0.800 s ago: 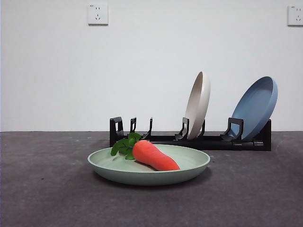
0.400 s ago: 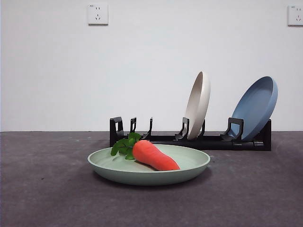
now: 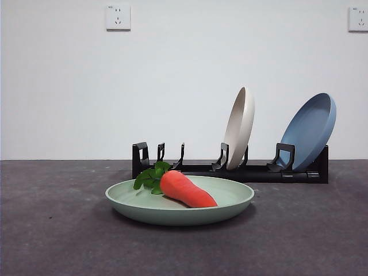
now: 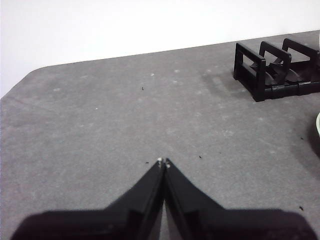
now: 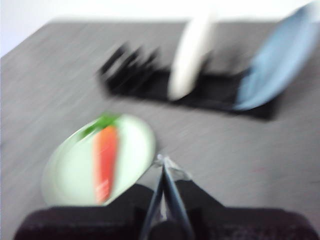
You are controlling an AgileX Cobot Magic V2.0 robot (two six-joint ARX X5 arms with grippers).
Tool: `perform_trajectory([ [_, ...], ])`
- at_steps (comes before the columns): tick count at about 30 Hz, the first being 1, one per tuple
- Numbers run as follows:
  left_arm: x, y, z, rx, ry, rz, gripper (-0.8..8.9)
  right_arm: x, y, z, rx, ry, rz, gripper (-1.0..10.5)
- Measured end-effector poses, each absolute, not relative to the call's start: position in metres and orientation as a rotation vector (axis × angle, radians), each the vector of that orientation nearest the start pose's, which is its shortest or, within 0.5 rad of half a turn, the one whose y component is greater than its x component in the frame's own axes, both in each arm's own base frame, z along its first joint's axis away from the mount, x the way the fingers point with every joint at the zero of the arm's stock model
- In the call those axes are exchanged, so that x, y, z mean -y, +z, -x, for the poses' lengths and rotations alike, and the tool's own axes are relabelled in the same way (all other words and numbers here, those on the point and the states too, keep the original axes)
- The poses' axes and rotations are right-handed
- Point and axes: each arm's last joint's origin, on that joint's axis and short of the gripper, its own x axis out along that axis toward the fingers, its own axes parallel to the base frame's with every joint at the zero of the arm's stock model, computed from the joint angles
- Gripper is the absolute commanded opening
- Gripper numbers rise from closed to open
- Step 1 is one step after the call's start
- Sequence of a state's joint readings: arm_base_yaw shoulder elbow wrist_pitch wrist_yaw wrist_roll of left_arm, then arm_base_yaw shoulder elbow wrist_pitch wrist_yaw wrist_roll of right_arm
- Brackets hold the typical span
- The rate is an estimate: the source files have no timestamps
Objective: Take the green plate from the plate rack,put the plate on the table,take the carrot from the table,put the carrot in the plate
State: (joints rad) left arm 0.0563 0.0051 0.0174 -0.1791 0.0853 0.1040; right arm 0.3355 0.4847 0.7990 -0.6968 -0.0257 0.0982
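Carrot [image 3: 188,190], a smooth orange-red toy with a green leaf tuft, lies on its side inside the pale mint-green round plate [image 3: 230,208], leaves toward the rack. We record the plate flat on the dark grey speckled tabletop [image 3: 52,230], just in front of the long low black plate rack [image 3: 190,168].

We find the left pincer [image 4: 163,162] poised above bare tabletop, its two black jaws pressed together tip to tip and holding nothing. It is well apart from the plate; only the empty end of the rack [image 4: 265,70] and a thin sliver of plate rim at the frame edge appear in its view.

We find the right pincer [image 5: 163,162] raised above the tabletop near the plate's rim [image 5: 145,150], looking down on plate, carrot [image 5: 104,160] and rack. Its jaws are closed against each other and empty. This view is heavily blurred, so we cannot report finer detail.

The front view shows neither arm. It alone shows clearly a cream round plate [image 3: 240,127] and a blue round plate [image 3: 311,130], both leaning in rack slots, with the slots at the other end empty, and two white wall sockets [image 3: 118,17] above.
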Motion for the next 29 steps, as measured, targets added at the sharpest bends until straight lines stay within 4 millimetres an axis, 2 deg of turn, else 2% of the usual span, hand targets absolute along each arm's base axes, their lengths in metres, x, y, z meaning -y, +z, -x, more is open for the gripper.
perform_trajectory([
  [5,-0.003,0.152,-0.095,-0.165,-0.038,-0.092,-0.04,-0.011,0.290,-0.086,-0.220,0.139,-0.054,0.0],
  [9,-0.003,0.152,-0.095,-0.165,-0.038,-0.092,-0.04,-0.005,0.248,-0.089,-0.117,0.072,-0.065,0.0],
  [16,-0.003,0.152,-0.095,-0.165,-0.038,-0.092,-0.03,-0.005,0.179,-0.093,-0.154,0.065,-0.079,0.1],
  [20,-0.003,0.152,-0.095,-0.165,-0.038,-0.092,-0.04,-0.005,0.164,-0.094,-0.172,0.063,-0.092,0.0],
  [29,-0.003,0.152,-0.095,-0.165,-0.038,-0.092,-0.04,-0.005,0.153,-0.094,-0.198,0.061,-0.103,0.0],
])
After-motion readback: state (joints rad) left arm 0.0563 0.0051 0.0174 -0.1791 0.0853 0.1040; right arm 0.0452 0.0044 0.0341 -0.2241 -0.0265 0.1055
